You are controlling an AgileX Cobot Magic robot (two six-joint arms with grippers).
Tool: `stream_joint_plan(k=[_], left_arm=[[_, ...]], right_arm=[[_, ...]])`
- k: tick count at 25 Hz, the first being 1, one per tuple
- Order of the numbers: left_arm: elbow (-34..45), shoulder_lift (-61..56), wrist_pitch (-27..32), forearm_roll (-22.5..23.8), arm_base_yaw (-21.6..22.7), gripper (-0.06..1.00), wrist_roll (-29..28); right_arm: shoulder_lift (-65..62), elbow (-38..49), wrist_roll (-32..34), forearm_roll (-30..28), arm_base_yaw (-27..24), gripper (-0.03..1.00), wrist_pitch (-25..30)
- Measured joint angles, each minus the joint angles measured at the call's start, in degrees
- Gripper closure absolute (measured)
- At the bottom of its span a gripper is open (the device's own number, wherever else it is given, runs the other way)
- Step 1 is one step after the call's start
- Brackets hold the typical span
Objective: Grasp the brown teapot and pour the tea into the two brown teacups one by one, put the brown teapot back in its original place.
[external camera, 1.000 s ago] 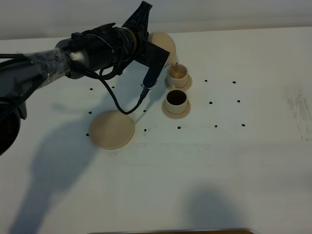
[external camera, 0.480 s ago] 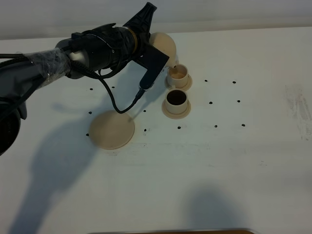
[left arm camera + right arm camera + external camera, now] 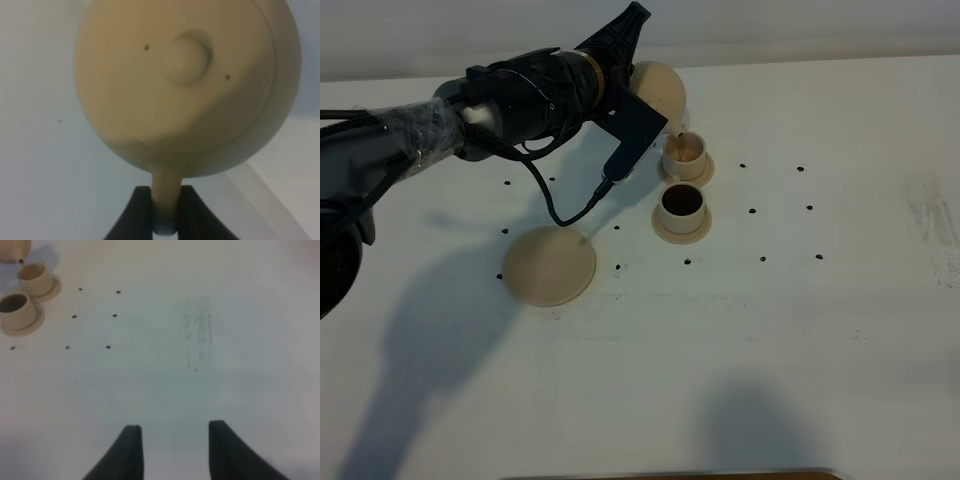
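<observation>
1. Beige-tan ceramic all round: the brown teapot [image 3: 658, 88] is up off the table [image 3: 820, 330], tipped over on its side at the far edge. Its short spout points down at the rim of the far teacup [image 3: 686, 150].
2. Seen from the left wrist, the left gripper [image 3: 166, 212] is clamped on the teapot's loop handle [image 3: 165, 190], one dark finger [image 3: 139, 212] pressed to each side of it. The lid with its small knob [image 3: 185, 62] faces that camera and sits in place on the pot.
3. The far teacup stands upright on its small saucer [image 3: 706, 172]. Its inside shows a pale amber-tan; how full it is cannot be told, and no stream from the spout can be made out.
4. The near teacup [image 3: 682, 203] stands upright on its own saucer [image 3: 660, 232], just beside the far one and closer to the camera. It holds a dark brown liquid that reaches close to the rim.
5. The large saucer [image 3: 550, 266] lies flat and bare, well apart from the cups, nearer the front under the left arm.
6. The right gripper [image 3: 175, 450] hovers over bare table well away from the cups, its two fingers apart with nothing between them.
7. Small black dots [image 3: 751, 211] mark the tabletop around the cups.
</observation>
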Motion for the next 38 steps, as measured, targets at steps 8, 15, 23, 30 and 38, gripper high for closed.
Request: stream_joint_plan(k=[8,15,23,30,38], left_arm=[[-0.1,0.0,-1.0,1.9,0.0,0.78,0.0],[-0.2,0.0,-1.6,3.8,0.0,0.78,0.2],[-0.2,0.0,-1.7,6.3,0.0,0.78,0.2],[-0.2,0.0,-1.7,7.5,0.0,0.78,0.2],[-0.2,0.0,-2.2,9.4,0.0,0.78,0.6]], right_arm=[[0.0,0.0,0.0,0.0,0.0,0.66,0.0],[0.0,0.0,0.0,0.0,0.0,0.66,0.0],[0.0,0.0,0.0,0.0,0.0,0.66,0.0],[0.0,0.0,0.0,0.0,0.0,0.66,0.0],[0.0,0.0,0.0,0.0,0.0,0.66,0.0]])
